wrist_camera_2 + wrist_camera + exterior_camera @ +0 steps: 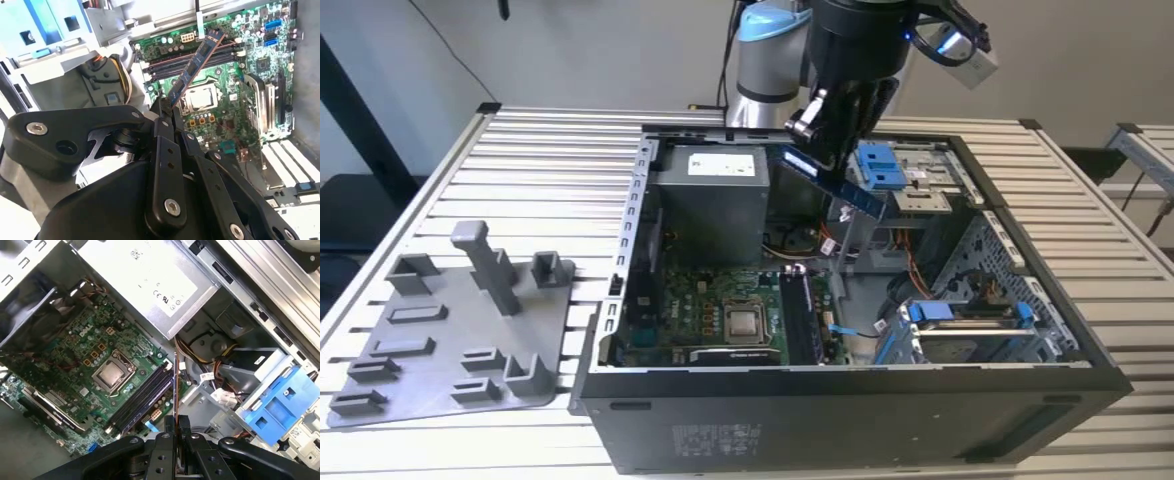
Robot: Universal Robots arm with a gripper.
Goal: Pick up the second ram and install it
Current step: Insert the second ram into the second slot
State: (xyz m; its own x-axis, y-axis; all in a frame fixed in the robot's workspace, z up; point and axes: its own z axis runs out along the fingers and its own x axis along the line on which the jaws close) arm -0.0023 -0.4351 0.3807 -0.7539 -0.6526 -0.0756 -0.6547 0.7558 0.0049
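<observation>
while above the motherboard point(220, 75), tool point(167, 107) grips second ram point(195, 67).

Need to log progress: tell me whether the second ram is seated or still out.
Out. The gripper holds the second ram above the motherboard.

Matt black metal case point(854, 420) on a ribbed, pale metal table point(547, 160); grey matt plastic holder tray point(440, 340); glossy blue plastic clips point(881, 165); green motherboard point(100, 365) with a shiny metal socket; gripper point(165, 107) links of smooth, satin black metal
</observation>
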